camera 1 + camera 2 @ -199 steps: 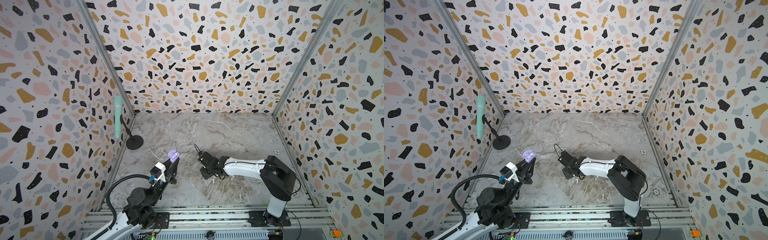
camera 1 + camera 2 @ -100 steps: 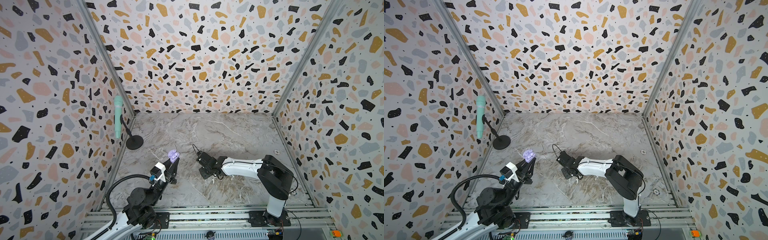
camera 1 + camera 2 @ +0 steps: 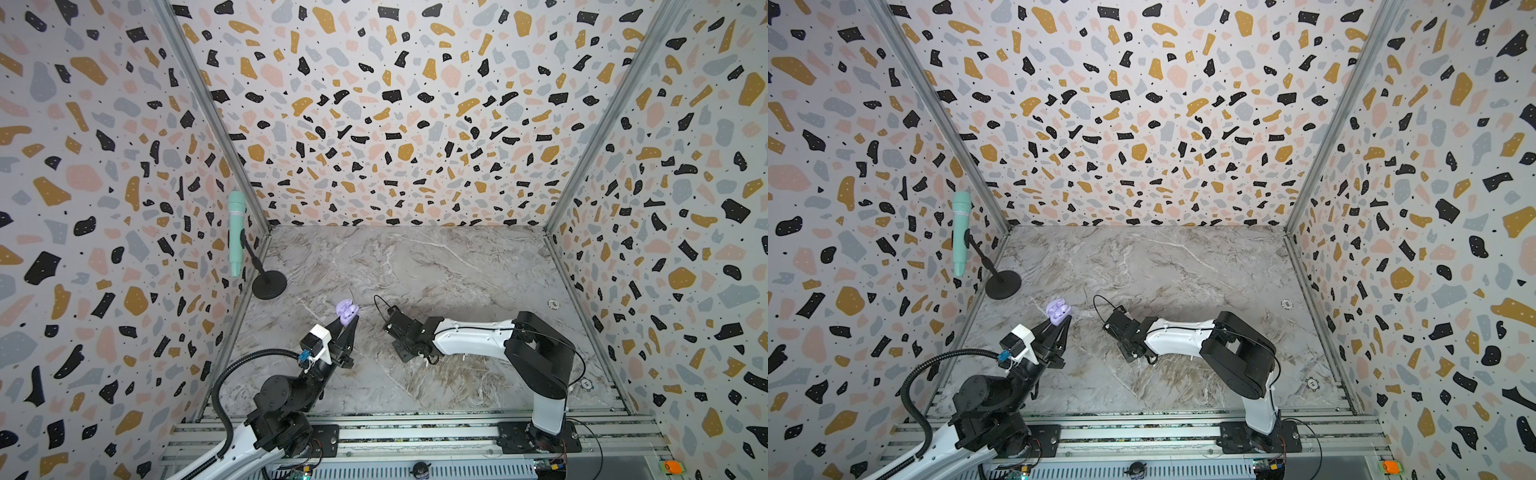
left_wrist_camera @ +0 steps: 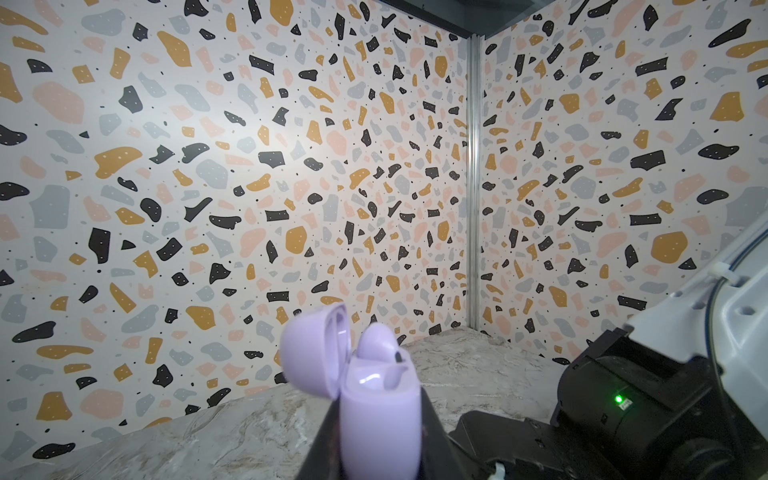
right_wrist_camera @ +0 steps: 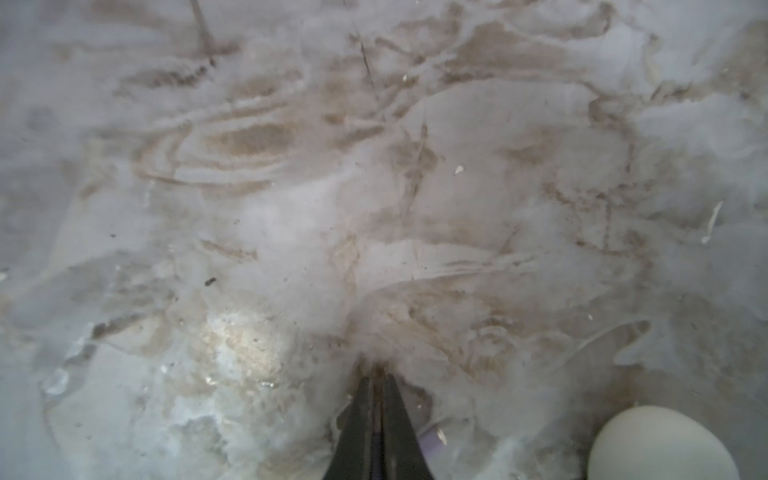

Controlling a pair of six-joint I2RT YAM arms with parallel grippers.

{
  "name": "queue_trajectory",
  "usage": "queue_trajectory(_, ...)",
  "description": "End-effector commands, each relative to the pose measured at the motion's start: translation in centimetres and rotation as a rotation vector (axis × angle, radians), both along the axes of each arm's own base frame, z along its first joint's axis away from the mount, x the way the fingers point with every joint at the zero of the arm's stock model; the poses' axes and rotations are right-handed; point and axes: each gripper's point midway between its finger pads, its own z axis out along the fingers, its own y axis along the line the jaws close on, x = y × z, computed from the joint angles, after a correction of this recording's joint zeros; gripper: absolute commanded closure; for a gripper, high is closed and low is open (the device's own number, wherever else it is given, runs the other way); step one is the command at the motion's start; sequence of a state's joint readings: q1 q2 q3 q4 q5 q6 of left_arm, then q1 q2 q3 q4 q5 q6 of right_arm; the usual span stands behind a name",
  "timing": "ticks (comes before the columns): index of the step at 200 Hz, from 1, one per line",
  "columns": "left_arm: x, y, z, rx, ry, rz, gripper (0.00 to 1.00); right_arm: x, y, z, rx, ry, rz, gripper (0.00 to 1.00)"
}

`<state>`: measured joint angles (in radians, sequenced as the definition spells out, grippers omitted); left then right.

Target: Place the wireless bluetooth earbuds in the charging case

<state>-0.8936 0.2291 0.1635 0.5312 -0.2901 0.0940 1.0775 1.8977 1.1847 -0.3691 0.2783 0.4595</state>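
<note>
Left wrist view: left end effector (image 4: 376, 409) clamps open lavender case (image 4: 365, 386); right end effector (image 5: 376, 374) (closed) touches mid tabletop (image 5: 374, 208).

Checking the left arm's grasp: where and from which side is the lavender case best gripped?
Probably the case's rounded base, squeezed across its sides from below, as the left tool does. The lid stands open to one side and an earbud sticks up from the top, so both should stay clear.

White links (image 3: 469, 338), black joints (image 3: 536, 353), black left pincer (image 3: 347, 321)
</note>
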Motion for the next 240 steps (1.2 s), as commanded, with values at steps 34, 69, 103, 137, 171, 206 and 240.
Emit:
queue_trajectory(34,-0.5,0.4,0.9,-0.024,-0.038,0.001,1.0,-0.3,-0.1,1.3,-0.014,-0.017,-0.027,0.86)
queue_trajectory(69,-0.5,0.4,0.9,-0.023,-0.039,0.003,1.0,0.1,-0.2,4.1,0.102,0.005,-0.029,0.77)
queue_trajectory(103,-0.5,0.5,1.0,-0.024,-0.042,0.005,1.0,0.1,-0.9,5.9,0.222,0.063,0.003,0.71)
queue_trajectory(137,-0.5,0.5,0.9,-0.025,-0.042,0.005,1.0,-0.5,-2.1,5.3,0.176,0.051,0.086,0.64)
queue_trajectory(171,-0.5,0.4,0.9,-0.023,-0.042,0.003,1.0,-0.9,-3.1,4.3,0.108,0.012,0.191,0.56)
queue_trajectory(206,-0.5,0.4,0.9,-0.018,-0.041,0.003,1.0,-1.2,-2.6,3.7,0.093,-0.001,0.235,0.54)
queue_trajectory(240,-0.5,0.3,0.8,-0.017,-0.039,0.002,1.0,-1.8,-1.5,2.3,0.026,-0.026,0.276,0.54)
